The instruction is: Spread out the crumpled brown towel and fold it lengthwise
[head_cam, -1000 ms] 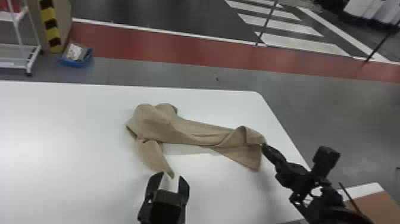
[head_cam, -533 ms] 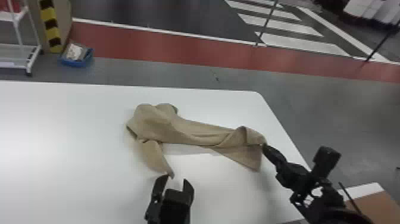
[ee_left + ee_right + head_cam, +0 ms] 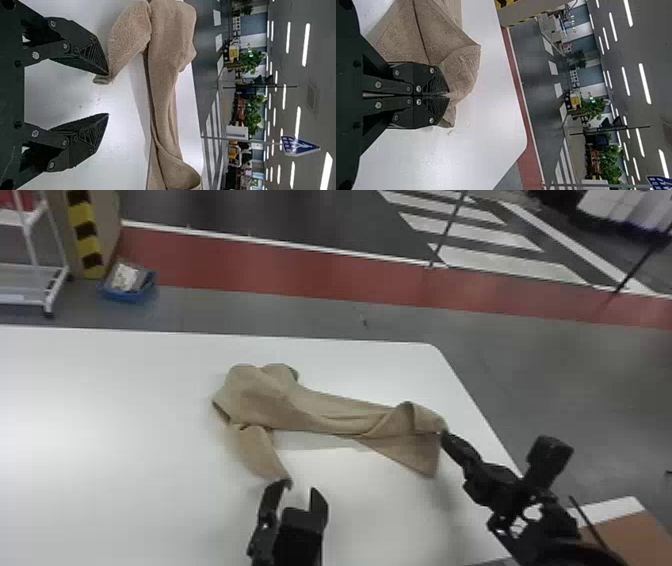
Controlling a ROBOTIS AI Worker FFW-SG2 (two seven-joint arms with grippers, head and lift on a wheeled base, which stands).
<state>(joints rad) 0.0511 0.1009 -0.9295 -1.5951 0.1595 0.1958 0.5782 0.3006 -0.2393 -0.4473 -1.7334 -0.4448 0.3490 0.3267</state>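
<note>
Pinching right end of brown towel (image 3: 260,400): right pincer (image 3: 444,435). Left pincer (image 3: 301,486) spread, at towel's near-left flap. Towel lies bunched on bench (image 3: 125,490).

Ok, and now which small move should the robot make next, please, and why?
Probably ease the left gripper slightly to the robot's left, so its open fingers straddle the towel's near-left corner, before closing. That corner lies by the left finger, not between the two, while the right gripper already pinches the towel's right end, so a second hold seems needed for spreading.
</note>
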